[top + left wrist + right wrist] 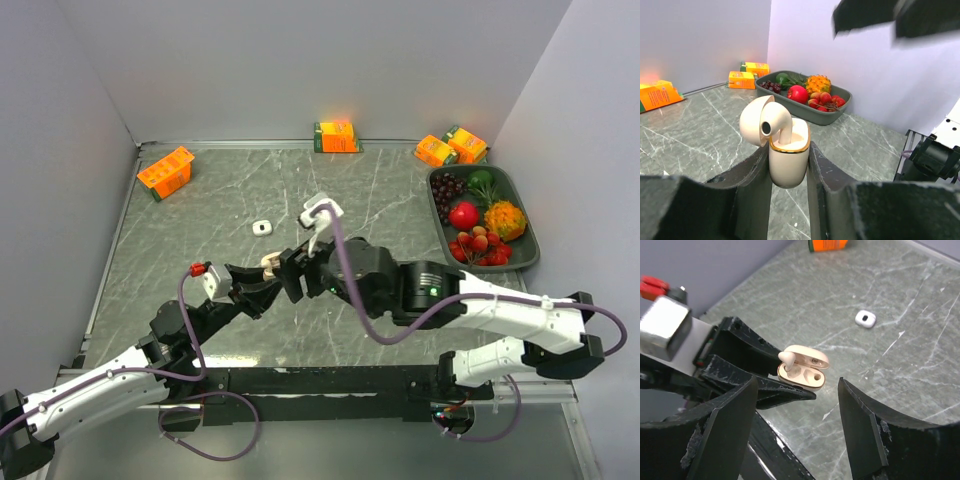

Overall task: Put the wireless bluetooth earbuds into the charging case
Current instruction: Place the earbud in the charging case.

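My left gripper (pixel 258 285) is shut on the open beige charging case (pixel 268 263) and holds it upright above the table. In the left wrist view the case (pixel 788 165) sits between the fingers, lid back, with one beige earbud (pixel 776 125) standing in it. The right wrist view shows the case (pixel 805 372) with that earbud (pixel 788 360) sticking up from the left slot; the right slot (pixel 818 376) is empty. My right gripper (pixel 798 390) is open and empty, just above the case (pixel 297 268). A small white rounded piece (pixel 263 227) lies on the table beyond them (pixel 865 318).
A dark tray (pixel 532 230) of fruit stands at the right back (pixel 832 118). Orange cartons lie at the far left (pixel 166 171), back middle (pixel 336 136) and back right (pixel 450 148). Grey walls close the left, back and right sides.
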You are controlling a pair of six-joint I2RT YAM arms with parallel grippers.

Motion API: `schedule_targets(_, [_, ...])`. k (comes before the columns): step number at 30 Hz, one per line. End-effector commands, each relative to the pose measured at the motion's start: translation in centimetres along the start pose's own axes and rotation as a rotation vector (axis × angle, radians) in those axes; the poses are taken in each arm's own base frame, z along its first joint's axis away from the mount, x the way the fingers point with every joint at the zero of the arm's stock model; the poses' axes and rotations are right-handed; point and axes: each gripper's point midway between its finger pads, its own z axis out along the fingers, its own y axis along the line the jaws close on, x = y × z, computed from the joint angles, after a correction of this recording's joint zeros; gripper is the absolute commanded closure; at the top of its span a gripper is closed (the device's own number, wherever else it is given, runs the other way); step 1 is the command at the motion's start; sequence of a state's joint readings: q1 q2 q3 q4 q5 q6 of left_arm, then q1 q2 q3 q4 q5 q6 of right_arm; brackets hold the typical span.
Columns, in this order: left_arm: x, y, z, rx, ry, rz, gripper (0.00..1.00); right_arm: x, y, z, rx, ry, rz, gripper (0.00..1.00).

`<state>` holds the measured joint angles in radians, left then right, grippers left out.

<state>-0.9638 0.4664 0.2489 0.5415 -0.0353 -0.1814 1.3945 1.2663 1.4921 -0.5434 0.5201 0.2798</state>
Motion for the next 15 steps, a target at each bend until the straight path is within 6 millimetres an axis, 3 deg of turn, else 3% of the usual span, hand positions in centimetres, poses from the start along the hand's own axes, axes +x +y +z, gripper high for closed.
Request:
schedule_targets(1, [-2.4, -0.3, 0.3, 0.004, -0.084, -0.022, 0.99, -2.7, -0.9, -1.5, 0.0, -0.085, 0.045, 0.3])
schedule_targets(5, [-2.6, -0.5, 0.3, 0.016, -0.09, -0.022, 0.99, -2.0, -1.1, -0.6, 0.012, -0.04, 0.013, 0.42])
schedule_targets(12, [-2.4, -0.5, 0.4, 0.014, -0.078, -0.012, 0.99, -1.4, -0.2, 1.2, 0.027, 0.055, -0.082, 0.42])
schedule_targets(15, [-2.5, -0.3, 0.4, 0.005, -0.083, -0.006, 0.99, -1.5, 0.5, 1.2, -0.006, 0.046, -0.074, 0.49])
